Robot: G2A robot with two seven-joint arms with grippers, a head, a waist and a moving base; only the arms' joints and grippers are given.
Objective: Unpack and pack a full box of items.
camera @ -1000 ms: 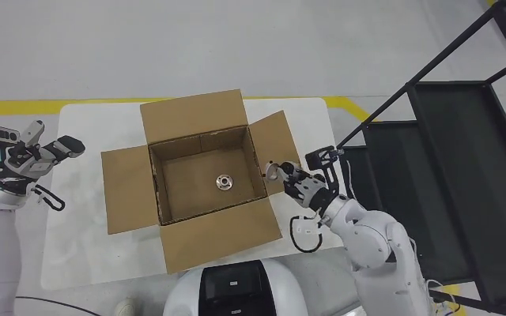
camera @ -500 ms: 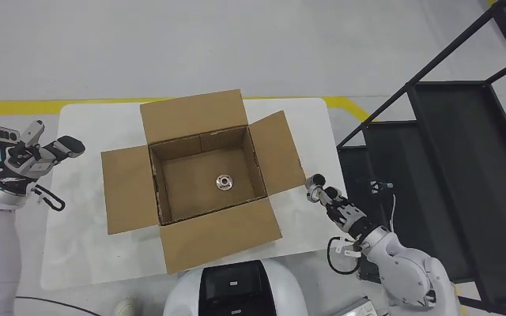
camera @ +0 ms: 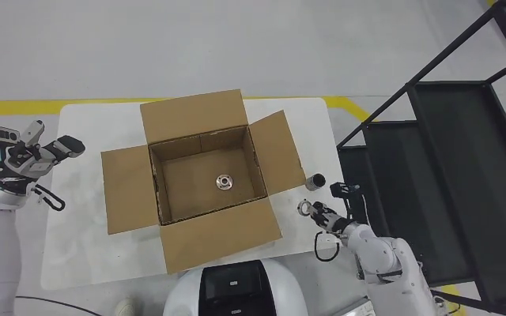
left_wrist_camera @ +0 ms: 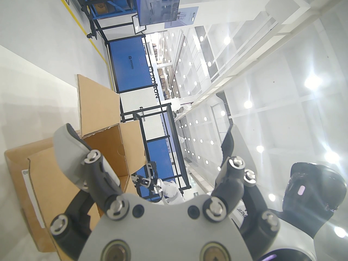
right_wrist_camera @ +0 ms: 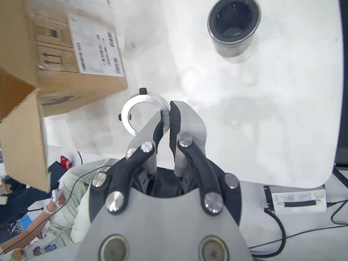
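- The right claw [right_wrist_camera: 166,113] is clamping a metal ring [right_wrist_camera: 144,99] by its rim, the ring jutting out ahead of it.
- The left claw [left_wrist_camera: 146,137] is hanging wide apart.

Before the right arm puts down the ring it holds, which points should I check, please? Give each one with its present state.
1. Right gripper shut on the metal ring: ok.
2. Ring apart from the black cylinder: ok.
3. Ring clear of the cardboard box: ok.
4. Ring touching the table: cannot tell.
5. Box emptied: not ok, one round metal part lies inside.
6. Left gripper open, away from the box: ok.
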